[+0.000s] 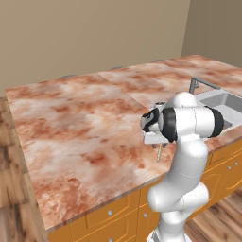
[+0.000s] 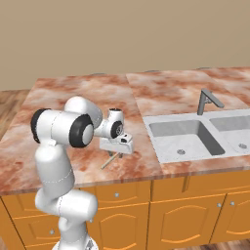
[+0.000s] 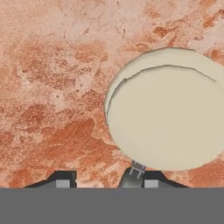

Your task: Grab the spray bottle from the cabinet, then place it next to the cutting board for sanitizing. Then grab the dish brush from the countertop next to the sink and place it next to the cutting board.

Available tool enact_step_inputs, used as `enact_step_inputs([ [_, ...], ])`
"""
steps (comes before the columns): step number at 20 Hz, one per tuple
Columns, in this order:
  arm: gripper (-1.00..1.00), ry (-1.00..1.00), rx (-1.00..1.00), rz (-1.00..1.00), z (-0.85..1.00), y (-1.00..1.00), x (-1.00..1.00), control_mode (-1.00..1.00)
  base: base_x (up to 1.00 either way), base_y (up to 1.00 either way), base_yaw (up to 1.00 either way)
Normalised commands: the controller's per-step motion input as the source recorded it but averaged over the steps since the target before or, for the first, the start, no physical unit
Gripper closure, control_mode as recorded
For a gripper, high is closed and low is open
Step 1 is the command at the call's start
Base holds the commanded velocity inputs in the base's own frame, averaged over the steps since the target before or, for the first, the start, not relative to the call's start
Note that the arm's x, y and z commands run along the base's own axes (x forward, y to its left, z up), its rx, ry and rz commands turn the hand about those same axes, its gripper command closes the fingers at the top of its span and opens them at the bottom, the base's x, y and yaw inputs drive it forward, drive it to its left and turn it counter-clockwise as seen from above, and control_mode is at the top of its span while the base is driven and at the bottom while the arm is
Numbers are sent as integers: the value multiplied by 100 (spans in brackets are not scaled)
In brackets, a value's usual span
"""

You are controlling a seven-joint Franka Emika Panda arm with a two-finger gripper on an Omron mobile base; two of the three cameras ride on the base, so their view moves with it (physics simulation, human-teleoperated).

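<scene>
The second half of the task is judged to be in hand — the dish brush [image 3: 168,118] is being reached for on the countertop [image 1: 71,123], just left of the sink [image 2: 183,136], whose basins are seen empty. The gripper [image 3: 104,177] is placed over the brush handle at six o'clock; whether it is pinched cannot be told. Carrying remains.
</scene>
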Motion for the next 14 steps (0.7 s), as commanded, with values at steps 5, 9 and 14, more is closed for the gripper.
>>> enact_step_inputs([
  [5,100,1,0,0,-4,0,15,-100,0,0,0],
  [9,100,-2,1,0,5,0,-2,-100,0,0,0],
  [14,100,-16,2,1,74,-7,-47,-100,0,0,0],
])
